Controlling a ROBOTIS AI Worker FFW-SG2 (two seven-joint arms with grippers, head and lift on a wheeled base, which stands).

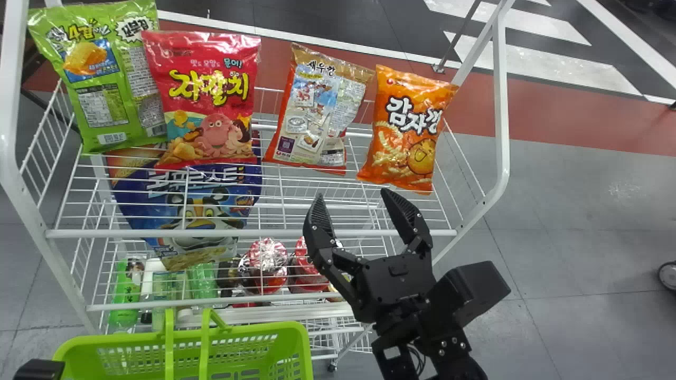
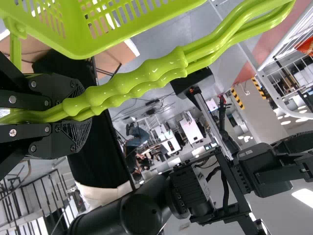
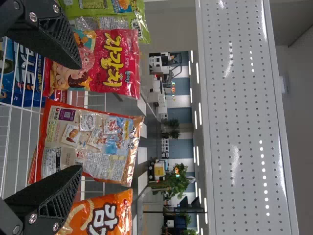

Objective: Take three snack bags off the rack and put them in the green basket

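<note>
My right gripper [image 1: 353, 208] stands open in front of the rack, below the gap between the silver-backed bag [image 1: 317, 111] and the orange bag [image 1: 409, 132]. A red bag [image 1: 206, 97] and a green bag [image 1: 100, 74] stand farther left on the same shelf. In the right wrist view the open right gripper [image 3: 80, 117] has the silver-backed bag [image 3: 90, 142] beyond its fingers, touching neither. The green basket [image 1: 237, 338] is at the bottom left of the head view. My left gripper [image 1: 39, 369] is at its left edge; in the left wrist view the left gripper [image 2: 73, 115] is shut on the basket's handles [image 2: 142, 78].
The rack's white front rail [image 1: 253, 233] runs between the right arm and the bags. A blue bag [image 1: 195, 211] lies behind the wires, with bottles [image 1: 124, 295] and red-lidded cups [image 1: 266, 258] on a lower shelf. A perforated white panel [image 3: 244, 117] shows in the right wrist view.
</note>
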